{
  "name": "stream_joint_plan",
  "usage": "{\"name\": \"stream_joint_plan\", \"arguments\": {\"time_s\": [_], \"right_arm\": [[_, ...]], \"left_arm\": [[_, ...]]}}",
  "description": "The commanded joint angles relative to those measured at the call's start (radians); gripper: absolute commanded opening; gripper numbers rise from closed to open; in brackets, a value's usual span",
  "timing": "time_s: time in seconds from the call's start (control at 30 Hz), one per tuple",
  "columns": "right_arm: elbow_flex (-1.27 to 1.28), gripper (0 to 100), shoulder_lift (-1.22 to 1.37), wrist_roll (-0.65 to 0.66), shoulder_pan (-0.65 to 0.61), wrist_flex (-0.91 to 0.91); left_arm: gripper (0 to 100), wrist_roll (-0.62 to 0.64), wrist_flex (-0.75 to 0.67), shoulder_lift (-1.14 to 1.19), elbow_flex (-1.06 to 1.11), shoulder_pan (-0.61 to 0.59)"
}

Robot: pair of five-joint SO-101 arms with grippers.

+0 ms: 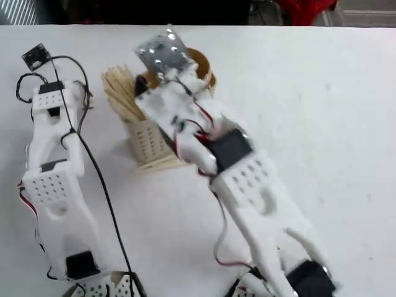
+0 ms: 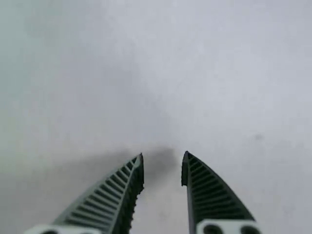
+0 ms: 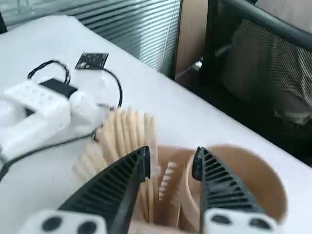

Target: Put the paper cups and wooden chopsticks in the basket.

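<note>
A white lattice basket (image 1: 148, 139) stands on the table with a fan of wooden chopsticks (image 1: 120, 93) upright in it. A brown paper cup (image 1: 201, 65) sits in the basket's right part, partly hidden by the right arm. My right gripper (image 1: 162, 52) hovers over the cup and basket. In the right wrist view, my right gripper (image 3: 170, 158) is open, one finger toward the chopsticks (image 3: 129, 131) and one over the paper cup (image 3: 248, 180). Whether it touches the cup's rim is unclear. My left gripper (image 2: 162, 163) is open above bare table and holds nothing.
The left arm (image 1: 52, 154) rests folded at the table's left side, with black cables (image 1: 99, 173) trailing beside it. A small black board (image 1: 36, 57) lies at the back left. A tan strip (image 1: 164, 164) runs along the basket's front foot. The white table (image 1: 322, 111) stretches to the right.
</note>
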Motion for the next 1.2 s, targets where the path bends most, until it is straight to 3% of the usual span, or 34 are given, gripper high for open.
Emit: {"name": "stream_joint_plan", "arguments": {"time_s": [0.0,0.1,0.23,0.37,0.5,0.73,0.97,1.17], "right_arm": [[-0.092,15.5,-0.189,0.005,0.012,0.237],[-0.149,15.5,-0.292,0.084,0.001,0.443],[-0.137,15.9,-0.3,0.29,-0.024,0.687],[0.028,15.9,-0.237,0.493,-0.022,0.757],[0.307,15.9,-0.182,0.641,-0.021,0.595],[0.704,15.9,-0.084,0.761,0.045,0.051],[0.694,15.9,0.127,0.809,0.208,-0.147],[0.594,15.6,0.3,0.75,0.286,-0.283]], "left_arm": [[15,-0.018,-0.025,0.007,-0.055,0.01],[15,-0.018,-0.034,0.041,-0.087,0.01],[15,-0.018,-0.029,0.064,-0.115,-0.005],[15,-0.018,-0.029,0.064,-0.115,-0.004],[15,-0.018,-0.029,0.064,-0.109,-0.005],[15,-0.018,-0.029,0.064,-0.107,-0.005],[15,-0.018,-0.029,0.067,-0.115,-0.002],[15,-0.018,-0.029,0.067,-0.115,-0.001]]}}
